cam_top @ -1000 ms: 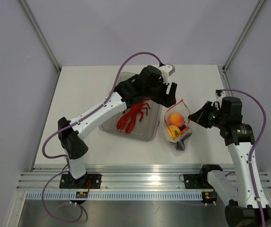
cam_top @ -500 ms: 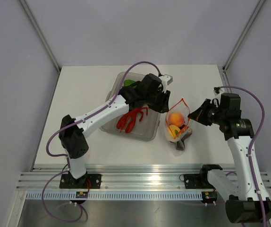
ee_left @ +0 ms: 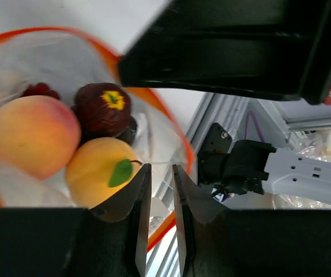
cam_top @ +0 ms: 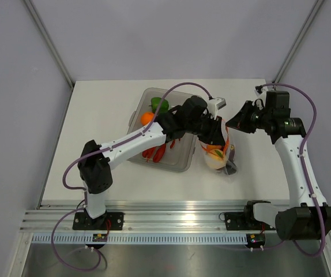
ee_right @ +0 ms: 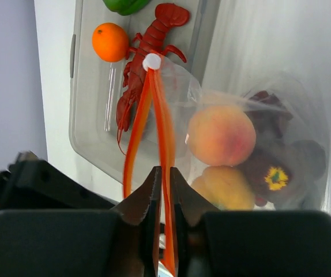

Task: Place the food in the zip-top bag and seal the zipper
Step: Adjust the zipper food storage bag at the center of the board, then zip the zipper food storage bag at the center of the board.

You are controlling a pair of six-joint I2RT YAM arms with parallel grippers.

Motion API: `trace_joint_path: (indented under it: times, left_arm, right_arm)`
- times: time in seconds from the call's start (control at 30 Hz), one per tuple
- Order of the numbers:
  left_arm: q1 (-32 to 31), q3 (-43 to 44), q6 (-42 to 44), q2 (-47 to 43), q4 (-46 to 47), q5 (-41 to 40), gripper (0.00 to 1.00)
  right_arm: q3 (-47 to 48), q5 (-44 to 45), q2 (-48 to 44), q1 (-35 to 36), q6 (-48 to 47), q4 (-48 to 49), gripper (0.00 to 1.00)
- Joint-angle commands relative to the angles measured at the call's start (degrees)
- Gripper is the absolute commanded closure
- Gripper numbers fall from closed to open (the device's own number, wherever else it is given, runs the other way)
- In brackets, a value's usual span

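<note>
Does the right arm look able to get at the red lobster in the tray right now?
Probably not. The right gripper is pinching the zipper, and the left arm stretches across the tray, over part of the lobster. It would likely have to let go first.

Mouth of small clear crinkly zip-top bag (cam_top: 217, 157) blocked from above: left gripper (cam_top: 215, 133) hangs directly over it, right gripper (ee_right: 165, 180) pinches its thin red-orange zipper strip (ee_right: 164, 124). Beside it, left arm (cam_top: 136, 138) crosses clear-grey rectangular plastic tray (cam_top: 177, 163), partly covering red toy lobster (ee_right: 148, 52); round orange (cam_top: 147, 117) and green pepper (cam_top: 158, 104) open from above. Left of tray, white table (cam_top: 96, 115) free.
</note>
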Motion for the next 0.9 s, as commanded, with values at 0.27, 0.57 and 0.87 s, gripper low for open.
trace_joint_path:
  times: [0.27,0.57,0.87]
  left_arm:
    - [15.0,-12.7,-2.7,-16.6,9.9,4.1,0.77]
    - [23.5,-17.5,-1.9,-19.1,7.5,1.9,0.77]
    - [24.0,-19.5,-1.3,-19.2,7.3,1.5,0.77]
  right_arm:
    - [6.4,-0.2,-3.8,0.4,-8.5,-6.3,0.29]
    - [13.3,16.9,3.2,13.7,-12.8,-10.1,0.01]
    - [18.6,33.1,15.2,22.1,-13.7,-15.5,0.01]
